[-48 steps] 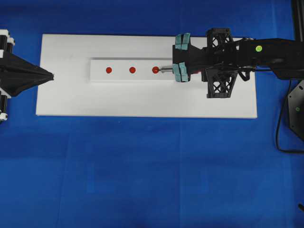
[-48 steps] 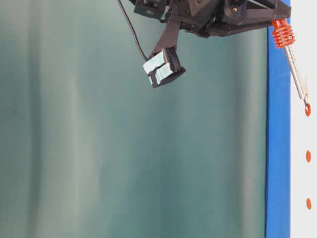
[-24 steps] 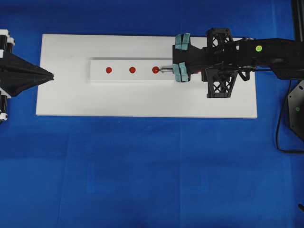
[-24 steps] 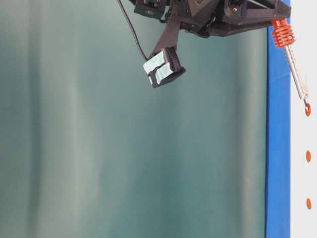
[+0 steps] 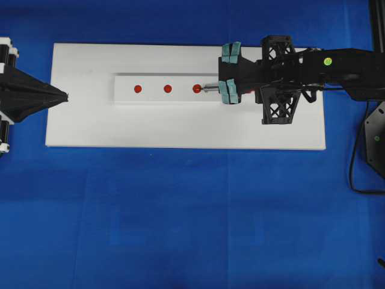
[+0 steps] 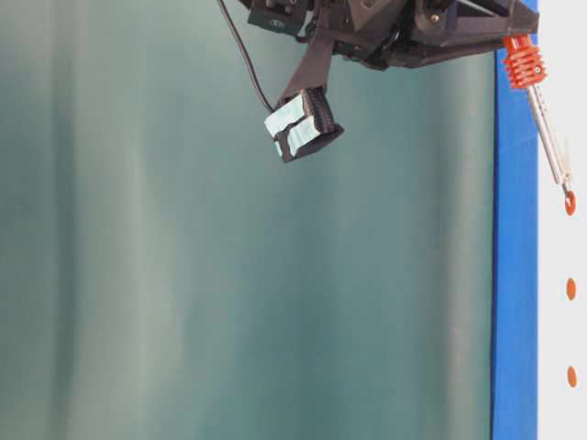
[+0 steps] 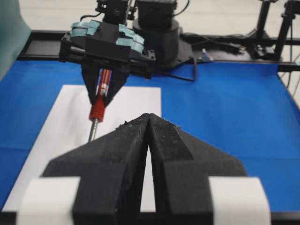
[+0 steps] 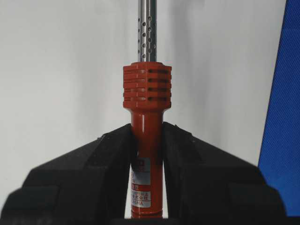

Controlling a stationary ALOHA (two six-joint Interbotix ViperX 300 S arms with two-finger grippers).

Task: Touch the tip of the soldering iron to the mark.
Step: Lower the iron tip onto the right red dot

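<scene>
A blue worktop (image 5: 180, 217) is carrying a big white board (image 5: 180, 129) toward its far edge, and a narrower white strip (image 5: 162, 96) is lying along the middle of that board with three red dots in a row. The right arm is reaching in from the board's right end, and the right gripper (image 8: 146, 140) is clamping the soldering iron (image 8: 146, 117) by its red-orange handle: both black jaws are pressing against the handle's sides, with the ribbed collar sitting just clear of them and the silver shaft running out ahead. From overhead, the shaft is pointing along the strip toward its left end, and the tip (image 5: 202, 89) is sitting at the rightmost dot (image 5: 196, 88); whether it is actually touching there I cannot tell. The mark (image 5: 168, 88), the rightmost dot, is lying right at the tip. The left gripper (image 7: 148, 126) is hanging at the board's left edge, its jaws pressed together on nothing.
</scene>
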